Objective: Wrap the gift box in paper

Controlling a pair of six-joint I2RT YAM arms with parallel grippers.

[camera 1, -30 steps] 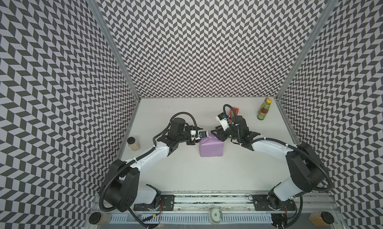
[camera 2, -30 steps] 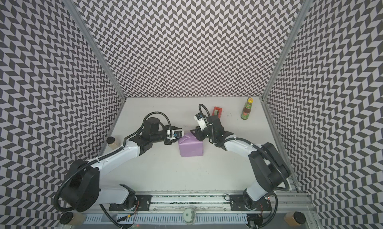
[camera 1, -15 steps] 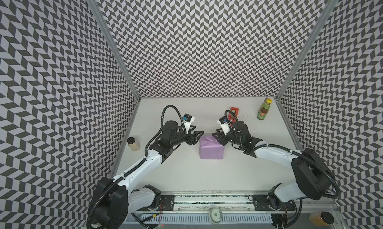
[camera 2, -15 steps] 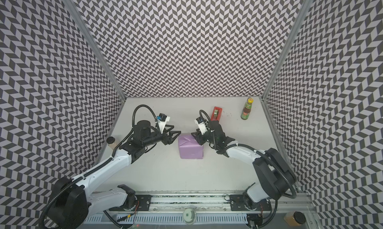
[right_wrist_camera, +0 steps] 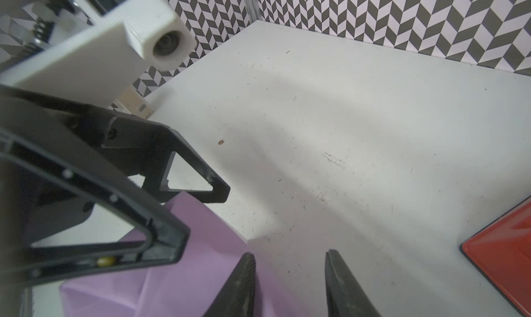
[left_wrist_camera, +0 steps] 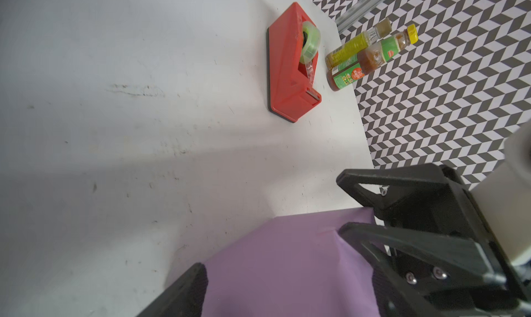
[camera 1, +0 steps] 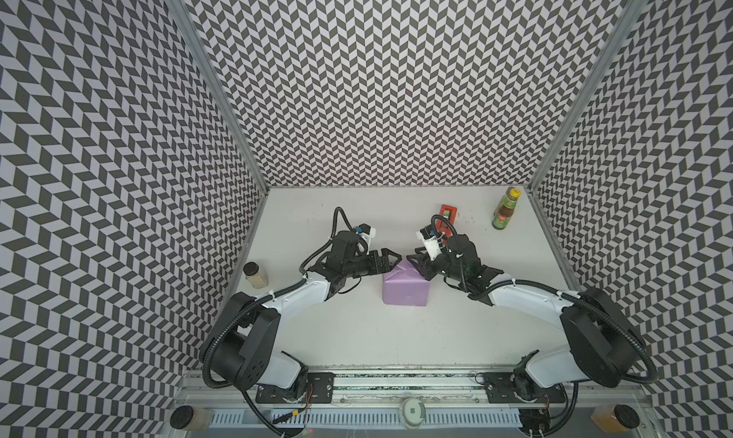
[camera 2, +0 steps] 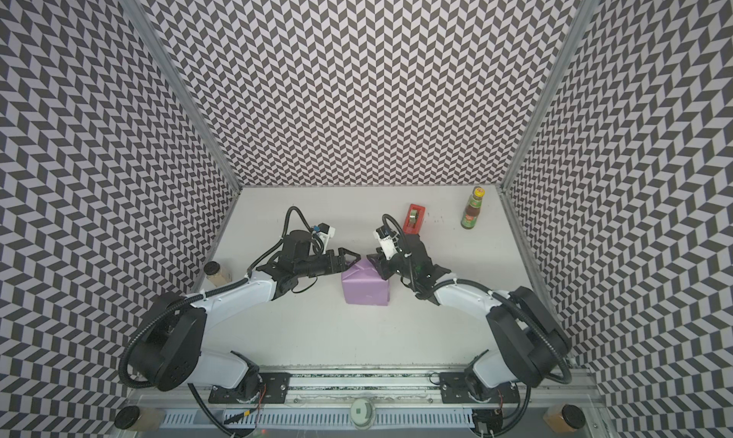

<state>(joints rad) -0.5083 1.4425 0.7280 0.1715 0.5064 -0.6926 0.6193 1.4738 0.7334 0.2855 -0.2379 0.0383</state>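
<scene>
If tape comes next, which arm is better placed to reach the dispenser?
Right. The tape dispenser lies just beyond the right gripper, whose fingers are empty; the left gripper would have to cross the folded paper.

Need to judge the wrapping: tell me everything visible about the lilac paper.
The lilac-purple paper is folded into a creased, boxy parcel standing on the white table, hiding whatever is inside. Its far end narrows to a pointed flap. The black left tool and black right tool flank that point, the right apparently touching.
</scene>
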